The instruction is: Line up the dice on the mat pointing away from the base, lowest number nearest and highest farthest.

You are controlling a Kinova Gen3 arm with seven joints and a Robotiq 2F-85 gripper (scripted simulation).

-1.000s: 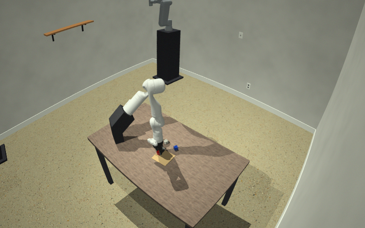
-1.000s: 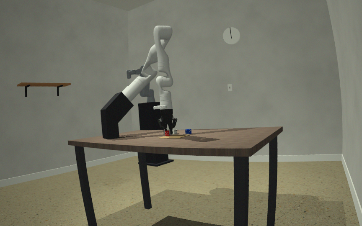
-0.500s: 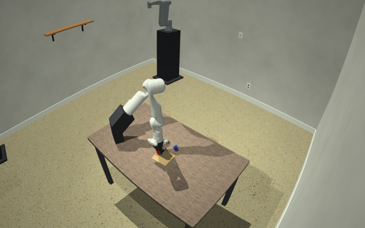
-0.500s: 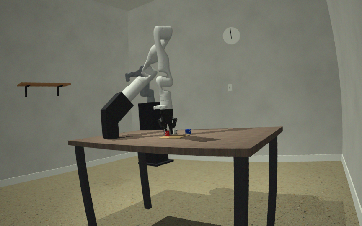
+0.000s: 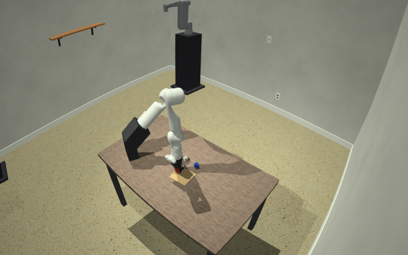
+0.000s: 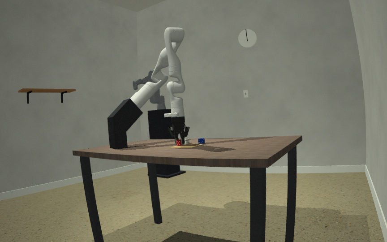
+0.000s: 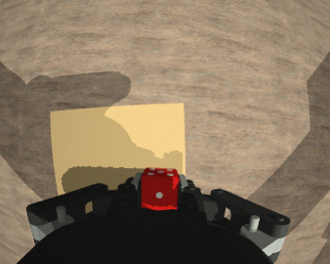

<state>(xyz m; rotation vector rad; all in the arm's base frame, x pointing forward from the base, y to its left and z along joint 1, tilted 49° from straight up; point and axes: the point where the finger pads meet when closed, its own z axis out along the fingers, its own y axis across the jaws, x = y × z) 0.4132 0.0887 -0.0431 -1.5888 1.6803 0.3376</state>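
My gripper point(image 5: 177, 170) point(image 6: 178, 140) point(image 7: 160, 183) is shut on the red die point(image 5: 176, 171) point(image 6: 178, 142) point(image 7: 159, 191), whose top shows one pip in the wrist view. It holds the die low over the tan mat point(image 5: 187, 178) point(image 6: 190, 146) point(image 7: 87, 139), at the mat's edge nearest the base. The white die point(image 5: 185, 158) point(image 6: 187, 140) stands on the table just beyond the mat. The blue die point(image 5: 196, 165) point(image 6: 201, 140) stands on the table to the right of the mat.
The dark wooden table point(image 5: 231, 196) point(image 6: 234, 153) carries the arm's black base block point(image 5: 133, 139) point(image 6: 119, 126) at its far left. A second arm on a black pedestal point(image 5: 188, 60) stands in the room's corner.
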